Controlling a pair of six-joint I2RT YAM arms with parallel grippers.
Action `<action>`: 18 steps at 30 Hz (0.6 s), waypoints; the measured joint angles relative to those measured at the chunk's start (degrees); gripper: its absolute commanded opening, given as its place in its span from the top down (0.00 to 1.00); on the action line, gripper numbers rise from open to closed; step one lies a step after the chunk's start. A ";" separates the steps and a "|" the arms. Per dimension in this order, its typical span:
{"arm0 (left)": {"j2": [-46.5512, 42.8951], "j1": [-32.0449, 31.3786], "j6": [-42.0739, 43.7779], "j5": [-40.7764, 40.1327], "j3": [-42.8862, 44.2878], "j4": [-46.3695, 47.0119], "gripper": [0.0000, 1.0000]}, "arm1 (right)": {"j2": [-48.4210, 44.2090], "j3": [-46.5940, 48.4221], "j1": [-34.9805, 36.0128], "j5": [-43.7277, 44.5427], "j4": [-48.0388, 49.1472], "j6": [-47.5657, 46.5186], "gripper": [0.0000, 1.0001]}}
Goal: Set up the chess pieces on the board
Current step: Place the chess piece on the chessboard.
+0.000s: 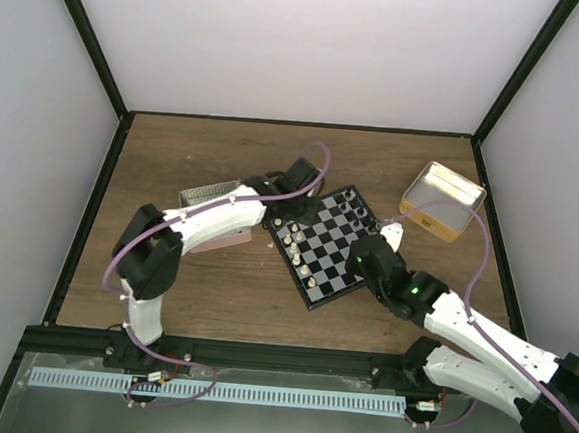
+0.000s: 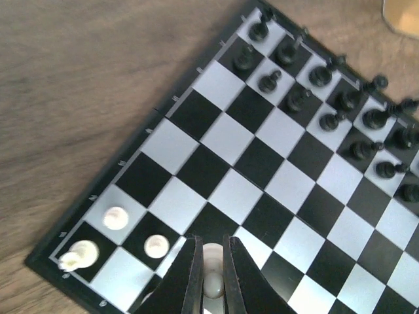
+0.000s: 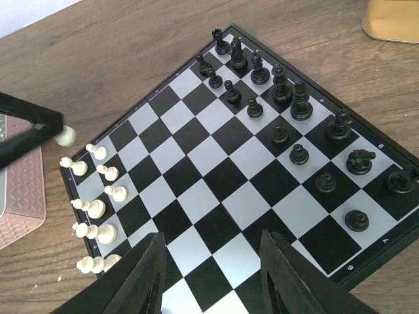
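Our left gripper (image 2: 211, 278) is clamped on a small cream-white chessman (image 2: 211, 286). It pinches the piece high between its two dark fingers, so the base hangs free to meet a square. Just to its left, toward the bench's left edge, lies the pink-sided tin (image 3: 19, 190), which we take to be the supply of loose pieces.

The gripper hangs over the left side of the small black-and-grey chequered chessboard (image 1: 332, 257), which sits askew near the middle of the bench. Along that side the other cream-white chessmen (image 3: 98, 209) stand in two short rows with gaps, so we judge the held piece is meant for one of the empty squares there.

Across the board, the black chessmen (image 3: 281, 98) fill both of their ranks.

Our right gripper (image 3: 213, 275) hovers over the board's near side with its fingers apart and nothing between them. We think it is keeping out of the left arm's way.

Beyond it, toward the far right corner, the open yellow metal tin (image 1: 441, 200) sits off the board.
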 measured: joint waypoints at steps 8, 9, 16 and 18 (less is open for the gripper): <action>7.76 -3.89 2.62 -0.63 4.76 -5.70 0.93 | -0.50 -0.42 0.00 0.83 -0.94 1.44 0.58; 8.24 -3.89 2.75 -0.48 4.76 -6.32 0.94 | -0.48 -0.55 0.00 0.90 -0.90 1.49 0.58; 9.77 -3.98 3.91 1.20 4.76 -8.02 0.93 | -0.37 -1.07 0.00 0.92 -0.90 1.51 0.58; 9.88 -4.00 4.20 1.60 4.76 -8.07 0.93 | -0.22 -1.07 0.00 0.90 -0.87 1.51 0.58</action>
